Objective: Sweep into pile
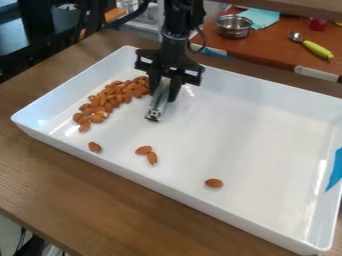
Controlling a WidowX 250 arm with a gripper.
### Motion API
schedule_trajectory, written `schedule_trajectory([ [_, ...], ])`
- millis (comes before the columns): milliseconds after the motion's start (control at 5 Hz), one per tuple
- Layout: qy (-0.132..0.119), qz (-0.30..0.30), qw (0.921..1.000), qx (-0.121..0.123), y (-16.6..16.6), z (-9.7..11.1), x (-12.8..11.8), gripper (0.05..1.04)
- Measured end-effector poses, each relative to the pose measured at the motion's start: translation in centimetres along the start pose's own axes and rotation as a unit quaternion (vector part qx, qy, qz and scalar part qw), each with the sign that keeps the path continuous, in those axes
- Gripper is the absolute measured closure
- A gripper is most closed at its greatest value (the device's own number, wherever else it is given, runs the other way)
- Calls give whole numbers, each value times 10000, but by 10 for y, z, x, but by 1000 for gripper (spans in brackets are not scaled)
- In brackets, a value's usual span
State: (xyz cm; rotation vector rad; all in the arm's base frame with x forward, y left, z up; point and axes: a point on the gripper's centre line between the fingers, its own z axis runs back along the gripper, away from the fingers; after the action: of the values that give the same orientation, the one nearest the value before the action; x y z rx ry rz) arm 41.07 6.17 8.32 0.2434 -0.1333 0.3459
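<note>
1. Brown almonds point(115, 97), small, hard and light, lie mostly heaped inside the tray along its left side, as the camera sees it, running toward its far left corner.
2. Four strays are outside that heap: one alone near the tray's near-left wall point(95, 147), a touching pair point(147, 154) farther in, and one by itself toward the middle of the tray's near wall point(214, 183).
3. They should slide and roll easily on the smooth floor of the white tray point(260, 125). Being rounded, they may skid past a narrow edge, so a low, slow push from behind each stray seems better than picking; a hard press could make one shoot away.
4. A silvery bar point(157, 106), seemingly metal and stiff, slants down over the tray beside the heap's far end. The pincer point(164, 94) has it pinched near its upper part, which looks like the right hold, leaving the lower end free to sweep.
5. Under the tray is the wooden surface point(40, 175); beyond its far side are a metal bowl point(234, 26), a teal cloth point(261, 18) and a yellow-green handled spoon point(316, 49).
</note>
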Motion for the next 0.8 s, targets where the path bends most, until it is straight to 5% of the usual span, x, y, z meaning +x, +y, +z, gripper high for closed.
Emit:
schedule_trajectory([
  [200, -159, 151, 9964, 816, 26, 2, 5, 704],
  [400, -646, 591, 9795, 1816, 44, 1, 4, 704],
  [600, -1229, 866, 9705, 1884, 32, 18, -1, 704],
  [800, -1739, 953, 9758, 921, 12, 70, 2, 704],
])
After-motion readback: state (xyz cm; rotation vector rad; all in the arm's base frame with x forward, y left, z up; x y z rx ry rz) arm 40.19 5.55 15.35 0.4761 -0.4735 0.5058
